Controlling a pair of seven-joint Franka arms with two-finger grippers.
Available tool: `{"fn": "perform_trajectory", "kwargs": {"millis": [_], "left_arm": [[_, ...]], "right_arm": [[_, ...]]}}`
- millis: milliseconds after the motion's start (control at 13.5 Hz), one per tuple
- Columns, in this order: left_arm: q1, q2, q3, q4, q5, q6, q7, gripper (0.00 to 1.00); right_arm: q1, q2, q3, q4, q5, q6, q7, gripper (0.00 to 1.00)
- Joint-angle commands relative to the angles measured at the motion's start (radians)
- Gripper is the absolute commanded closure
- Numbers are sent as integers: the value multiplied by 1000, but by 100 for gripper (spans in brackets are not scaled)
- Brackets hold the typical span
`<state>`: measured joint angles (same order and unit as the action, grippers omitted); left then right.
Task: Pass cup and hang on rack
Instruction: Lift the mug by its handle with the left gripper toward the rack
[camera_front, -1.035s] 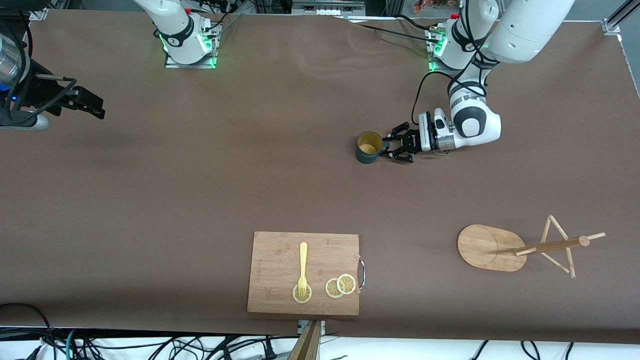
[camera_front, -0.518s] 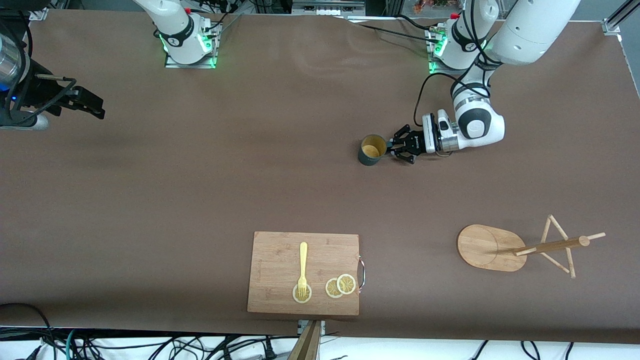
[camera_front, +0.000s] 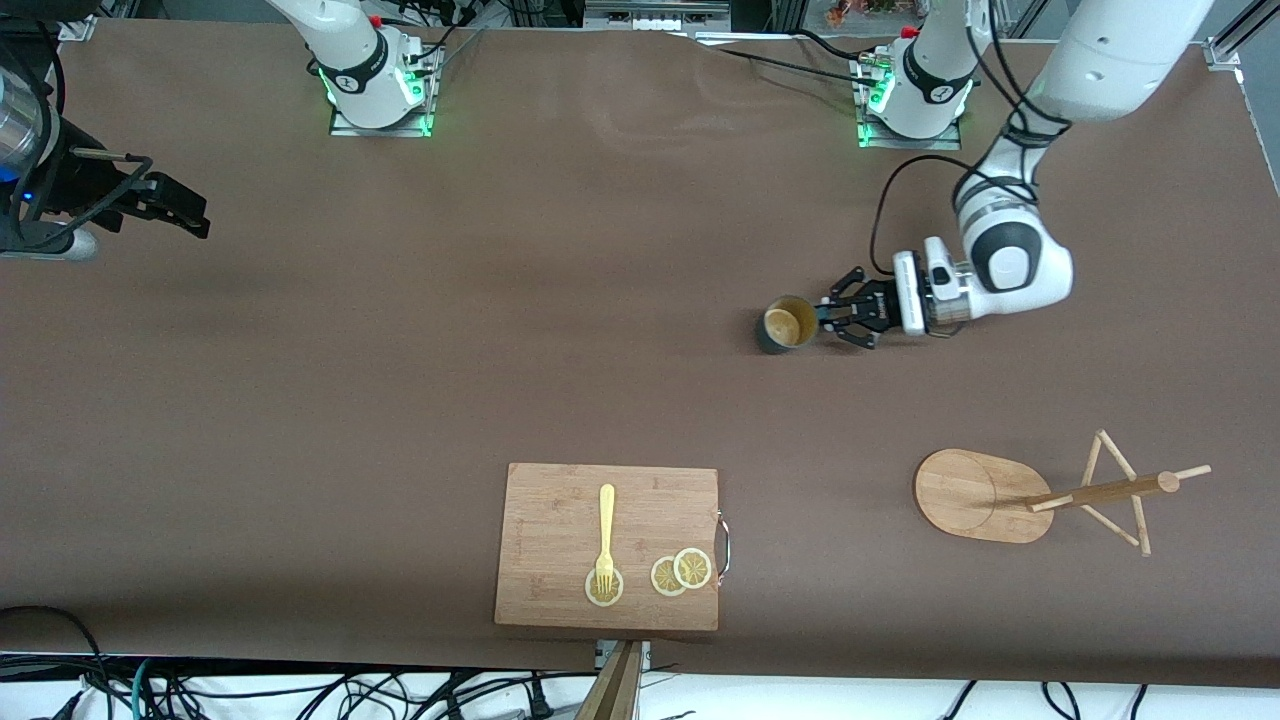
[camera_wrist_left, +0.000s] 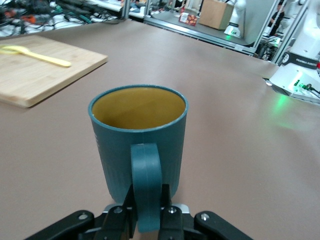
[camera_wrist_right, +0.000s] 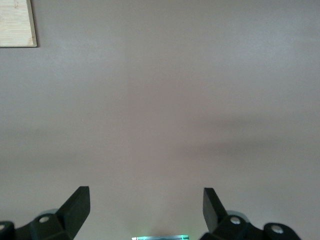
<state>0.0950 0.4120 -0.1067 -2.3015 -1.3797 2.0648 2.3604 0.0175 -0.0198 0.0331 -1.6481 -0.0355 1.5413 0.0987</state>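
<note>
The dark teal cup (camera_front: 785, 326) with a yellow inside stands upright over the bare table between the left arm's base and the rack. My left gripper (camera_front: 826, 316) is shut on its handle. In the left wrist view the handle (camera_wrist_left: 146, 185) is pinched between both fingers, with the cup (camera_wrist_left: 137, 135) just ahead of the gripper (camera_wrist_left: 146, 194). The bamboo rack (camera_front: 975, 495) stands nearer the front camera, at the left arm's end, with its post (camera_front: 1100, 491) and thin pegs bare. My right gripper (camera_front: 175, 208) waits open over the right arm's end of the table, holding nothing (camera_wrist_right: 146, 200).
A bamboo cutting board (camera_front: 560, 520) lies near the front edge of the table, with a yellow fork (camera_front: 605, 530) and lemon slices (camera_front: 682, 572) on it. The board (camera_wrist_left: 45, 75) also shows in the left wrist view, and a corner of it (camera_wrist_right: 17, 22) in the right wrist view.
The left gripper has shut on the cup's handle and carried the cup toward the left arm's end of the table, closer to the rack. The right arm has not moved.
</note>
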Motion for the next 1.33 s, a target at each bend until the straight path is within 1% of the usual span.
{"fn": "perform_trajectory", "kwargs": {"millis": [0, 222, 370, 444, 591, 739, 961, 1035, 1109, 1257], "left_arm": [[118, -56, -5, 39, 152, -82, -178, 100], [257, -55, -5, 137, 296, -172, -350, 100], [323, -55, -7, 155, 318, -187, -456, 100], [339, -55, -5, 163, 320, -213, -511, 100], [379, -55, -2, 181, 353, -287, -683, 100], [409, -55, -2, 227, 401, -360, -847, 100], [451, -48, -2, 347, 470, -503, -1115, 100], [462, -47, -1, 381, 476, -553, -1210, 100], [477, -44, -1, 404, 478, -589, -1292, 100], [489, -22, -2, 441, 476, -620, -1419, 100]], "right_arm": [[-19, 14, 13, 30, 19, -17, -17, 0], [-19, 14, 13, 30, 19, -17, -17, 0], [-19, 14, 14, 30, 19, -17, -19, 0], [-19, 14, 13, 30, 19, -17, -19, 0], [-19, 14, 13, 30, 19, -17, -19, 0], [-19, 14, 13, 30, 19, -17, -19, 0], [-19, 14, 14, 30, 19, -17, -19, 0], [-19, 14, 14, 30, 19, -17, -19, 0], [-19, 14, 14, 30, 19, -17, -19, 0], [-19, 14, 14, 30, 19, -17, -20, 0]]}}
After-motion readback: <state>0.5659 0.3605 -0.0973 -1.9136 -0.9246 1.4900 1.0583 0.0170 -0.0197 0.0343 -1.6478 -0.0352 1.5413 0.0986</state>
